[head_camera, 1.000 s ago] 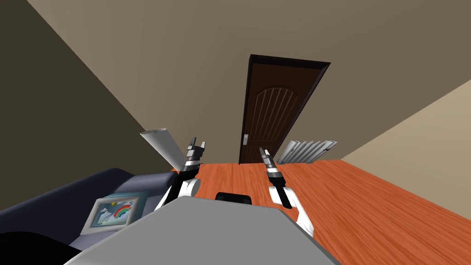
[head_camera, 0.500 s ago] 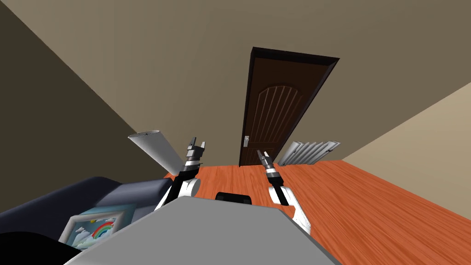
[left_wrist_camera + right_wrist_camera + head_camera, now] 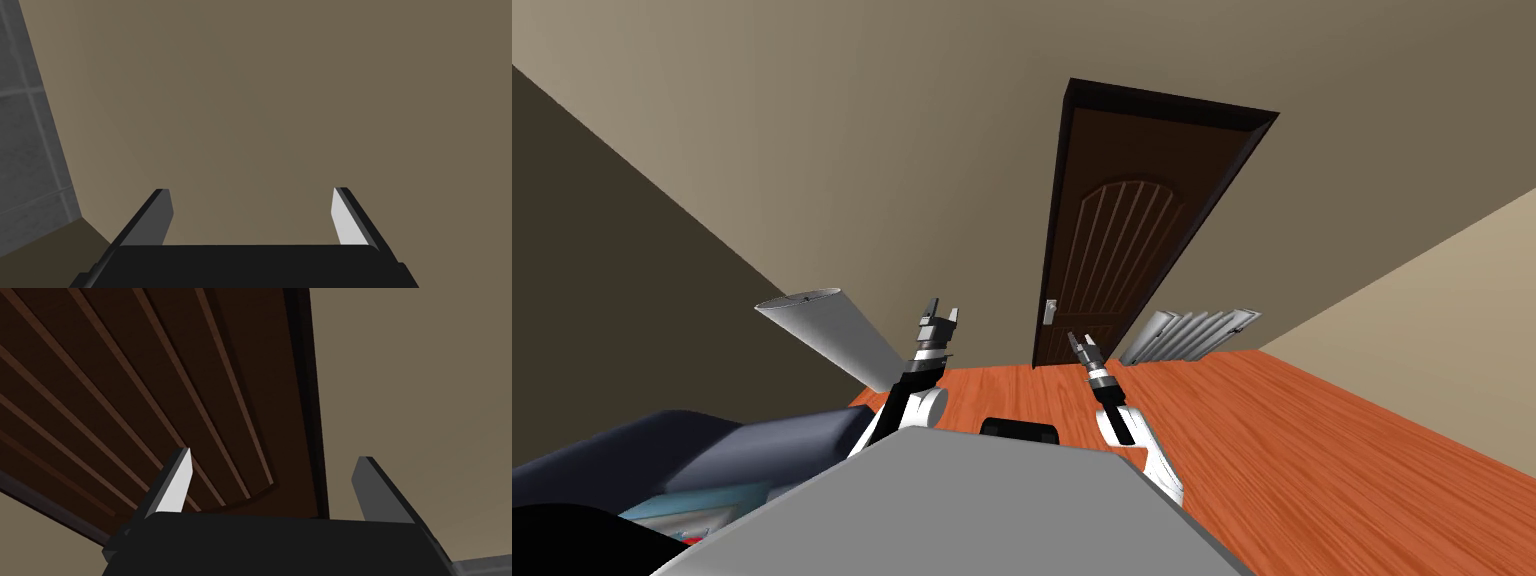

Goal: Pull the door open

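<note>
A dark brown panelled door (image 3: 1122, 230) stands shut in its black frame on the far wall, with a small silver handle (image 3: 1050, 312) on its left side. My right gripper (image 3: 1081, 345) is open, held out in front of the door's lower part, a little right of the handle and short of it. The right wrist view looks at the door's grooved panel (image 3: 150, 388) between the open fingers (image 3: 177, 483). My left gripper (image 3: 940, 318) is open and raised left of the door, facing the tan wall (image 3: 280, 100).
A grey cone-shaped lamp shade (image 3: 832, 335) leans at the left by a dark blue sofa (image 3: 712, 450). A white ribbed radiator (image 3: 1192, 332) sits on the wall right of the door. Orange wood floor (image 3: 1312, 440) stretches ahead and right.
I have moved closer to the door, which looms larger and higher. My right gripper has shifted slightly left and down in view. The sofa and its rainbow picture have slid down partly out of the picture.
</note>
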